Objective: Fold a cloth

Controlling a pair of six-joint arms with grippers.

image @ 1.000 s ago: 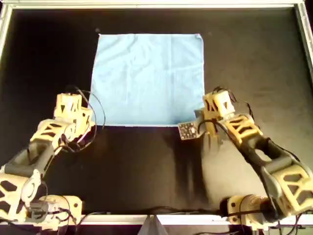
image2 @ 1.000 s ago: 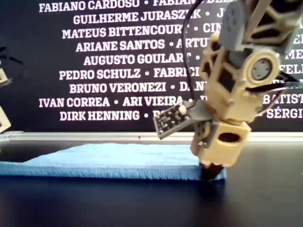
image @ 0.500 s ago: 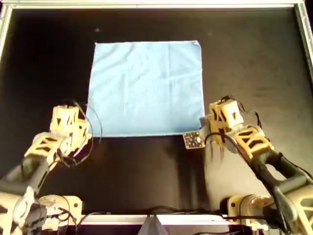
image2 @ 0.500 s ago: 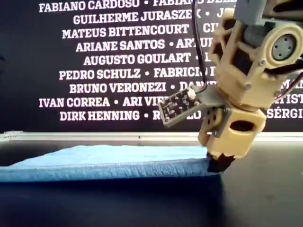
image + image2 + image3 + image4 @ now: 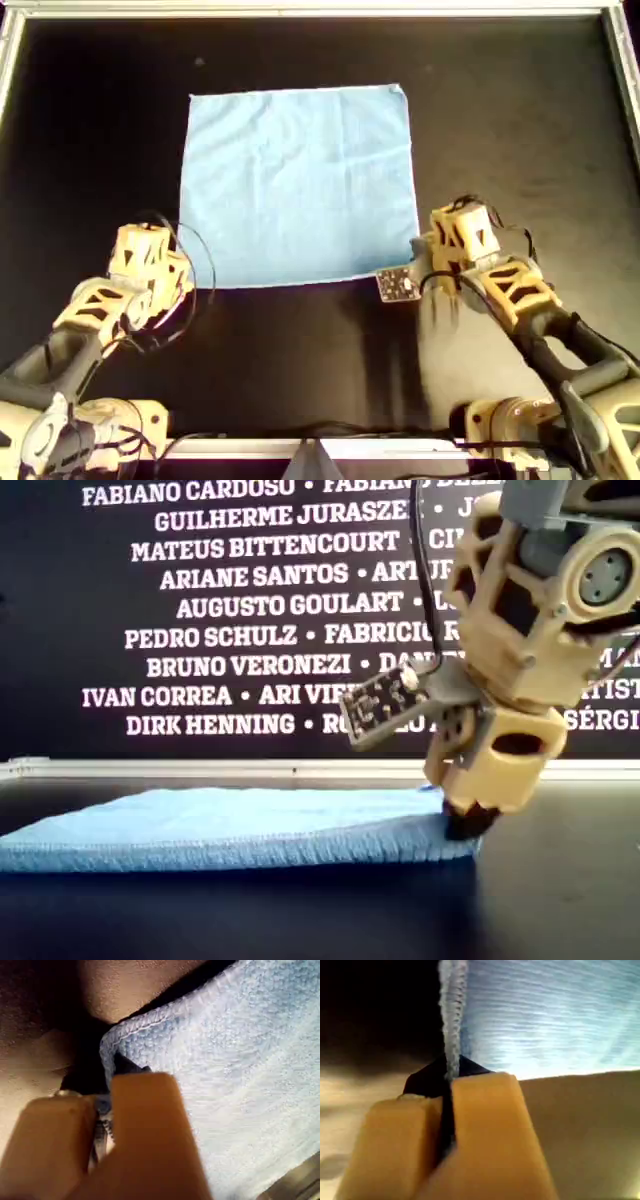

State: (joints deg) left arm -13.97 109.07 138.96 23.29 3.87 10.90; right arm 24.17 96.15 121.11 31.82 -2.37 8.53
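Blue cloth (image 5: 298,183) had slid toward six o'clock over the black bench (image 5: 520,120). Both pincers pinched its near corners: our first pincer (image 5: 102,1110) and our second pincer (image 5: 447,1110), ready for folding.

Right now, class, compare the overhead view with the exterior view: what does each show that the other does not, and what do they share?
Only the overhead view shows the whole square outline of the cloth and both arms at its near corners. Only the exterior view shows the backdrop of white names and the cloth's corner raised off the black table. Both show the cloth and one arm's gripper at its corner.
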